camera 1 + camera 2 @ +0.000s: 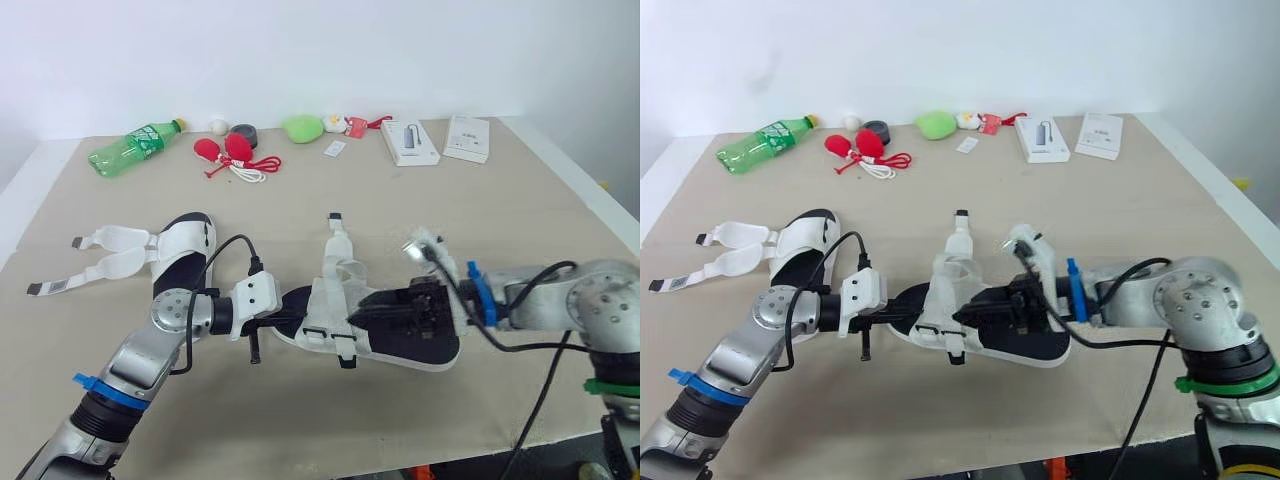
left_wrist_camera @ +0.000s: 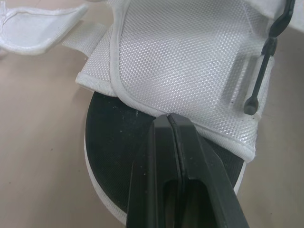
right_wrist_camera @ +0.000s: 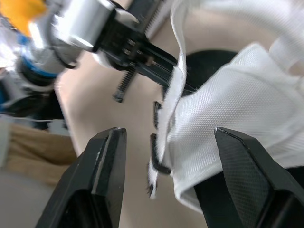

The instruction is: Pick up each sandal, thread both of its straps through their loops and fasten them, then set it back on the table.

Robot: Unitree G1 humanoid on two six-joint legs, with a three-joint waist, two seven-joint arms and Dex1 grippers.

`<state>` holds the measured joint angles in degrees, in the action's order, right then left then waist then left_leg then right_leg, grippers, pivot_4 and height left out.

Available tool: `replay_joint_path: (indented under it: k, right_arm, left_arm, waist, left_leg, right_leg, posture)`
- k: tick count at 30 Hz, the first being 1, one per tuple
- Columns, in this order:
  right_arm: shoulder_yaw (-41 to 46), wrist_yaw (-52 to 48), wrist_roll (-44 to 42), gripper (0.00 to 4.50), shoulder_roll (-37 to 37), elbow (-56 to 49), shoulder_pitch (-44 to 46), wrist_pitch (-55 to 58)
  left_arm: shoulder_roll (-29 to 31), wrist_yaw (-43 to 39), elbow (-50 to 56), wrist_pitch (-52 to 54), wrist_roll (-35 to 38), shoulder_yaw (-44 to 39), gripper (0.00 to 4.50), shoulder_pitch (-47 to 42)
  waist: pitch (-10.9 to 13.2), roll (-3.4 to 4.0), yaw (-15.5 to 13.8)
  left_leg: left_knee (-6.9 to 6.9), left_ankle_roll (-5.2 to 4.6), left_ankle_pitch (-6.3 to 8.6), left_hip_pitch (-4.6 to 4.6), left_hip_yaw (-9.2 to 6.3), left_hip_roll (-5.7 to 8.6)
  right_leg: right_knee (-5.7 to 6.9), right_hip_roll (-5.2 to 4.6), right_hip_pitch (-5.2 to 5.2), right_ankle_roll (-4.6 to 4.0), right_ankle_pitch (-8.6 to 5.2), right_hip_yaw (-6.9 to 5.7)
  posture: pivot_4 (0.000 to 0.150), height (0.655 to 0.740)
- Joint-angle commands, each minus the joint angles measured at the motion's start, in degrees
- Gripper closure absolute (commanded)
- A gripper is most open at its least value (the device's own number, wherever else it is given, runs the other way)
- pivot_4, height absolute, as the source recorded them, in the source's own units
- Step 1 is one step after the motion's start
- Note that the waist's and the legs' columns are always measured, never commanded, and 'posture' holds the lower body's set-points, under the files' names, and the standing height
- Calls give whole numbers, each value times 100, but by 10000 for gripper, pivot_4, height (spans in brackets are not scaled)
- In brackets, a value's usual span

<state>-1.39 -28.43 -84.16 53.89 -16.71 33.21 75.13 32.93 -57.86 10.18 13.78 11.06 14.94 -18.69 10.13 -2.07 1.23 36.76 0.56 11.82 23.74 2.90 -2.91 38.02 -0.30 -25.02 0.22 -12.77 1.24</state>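
Straddling the sandal (image 3: 237, 95), right pincer (image 3: 169, 133) gapes wide; left pincer (image 2: 169, 118) sits pressed together.

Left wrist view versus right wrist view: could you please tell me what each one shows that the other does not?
Left wrist view: the left gripper pressed shut at the mesh edge. Right wrist view: the right gripper open astride a strap and black loops. Both: the sandal's white mesh upper and black sole.

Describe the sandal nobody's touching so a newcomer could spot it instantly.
On the tan table, look to the robot's left. The sandal there lies alone, its two white straps splayed open, unlike the other sandal between the left gripper and right gripper.
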Motion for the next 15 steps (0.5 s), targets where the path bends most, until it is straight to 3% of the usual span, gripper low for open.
replay_joint_path:
  k: [1, 8, 15]
  right_arm:
    - [254, -923, -45, 11883, 207, -166, -72, 111]
    - [-154, -1372, 652, 11883, 159, -875, -925, 13]
    - [-498, -1379, 1512, 11883, -229, -856, -987, -249]
  left_arm:
    - [43, 25, -18, 1, -89, -8, 45000, -38]
    - [94, 12, -4, 27, -69, -58, 45000, -52]
    - [149, 9, 18, 45, -67, -100, 45000, -22]
  waist:
    - [0, 0, 0]
    - [0, 0, -1]
    - [-1, -2, 5]
  left_leg:
    - [-1, 0, 0, -1, 0, -1]
    - [0, 0, 0, -2, -4, -4]
    - [11, 0, 0, -6, 1, -5]
  right_leg:
    - [0, 1, 0, -1, -1, 0]
    - [1, 4, 1, -2, -1, -4]
    - [1, 7, 4, 7, 8, 4]
  posture:
    - [1500, 7400]
    - [1500, 7400]
    - [1500, 7400]
